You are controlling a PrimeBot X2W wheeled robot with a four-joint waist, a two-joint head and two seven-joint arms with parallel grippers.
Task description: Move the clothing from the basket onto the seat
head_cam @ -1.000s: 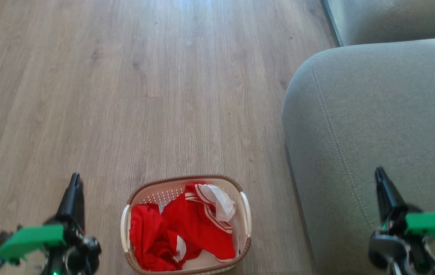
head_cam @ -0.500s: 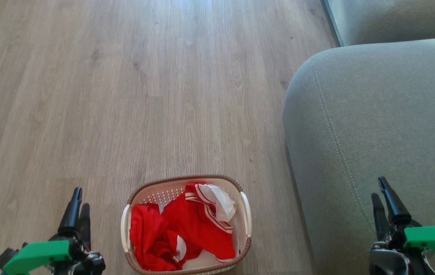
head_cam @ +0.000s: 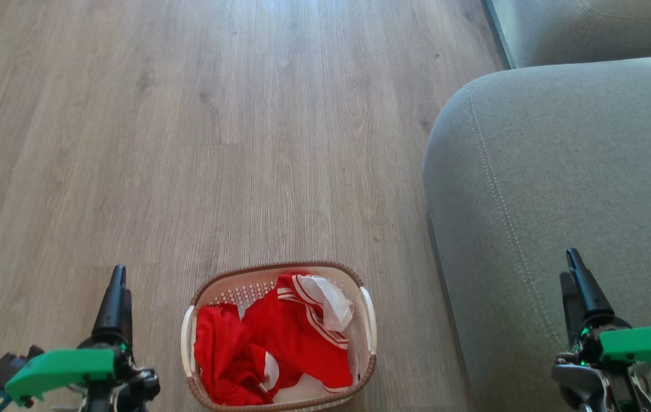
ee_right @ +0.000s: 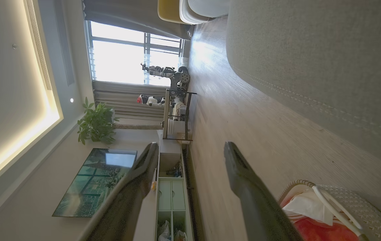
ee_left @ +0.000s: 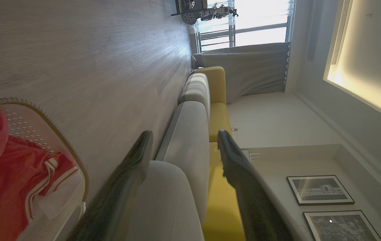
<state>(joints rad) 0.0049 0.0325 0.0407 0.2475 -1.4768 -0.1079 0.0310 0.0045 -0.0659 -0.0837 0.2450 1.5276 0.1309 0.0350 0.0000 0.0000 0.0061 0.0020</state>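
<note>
I see the basket (head_cam: 277, 266) on the floor (head_cam: 217, 143) ahead, the clothing (head_cam: 297, 343) in it, the seat (head_cam: 577, 171) to its right, my left pincer (head_cam: 119, 280) left of the basket, my right pincer (head_cam: 568, 266) over the seat.

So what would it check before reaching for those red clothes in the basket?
1. Clothes lying in the basket: ok.
2. Left claw open and empty: ok.
3. Right claw open and empty: ok.
4. Basket upright on the floor, between the two claws: ok.
5. Seat bare where it shows: ok.
6. Whether the garments are tangled together: cannot tell.
</note>
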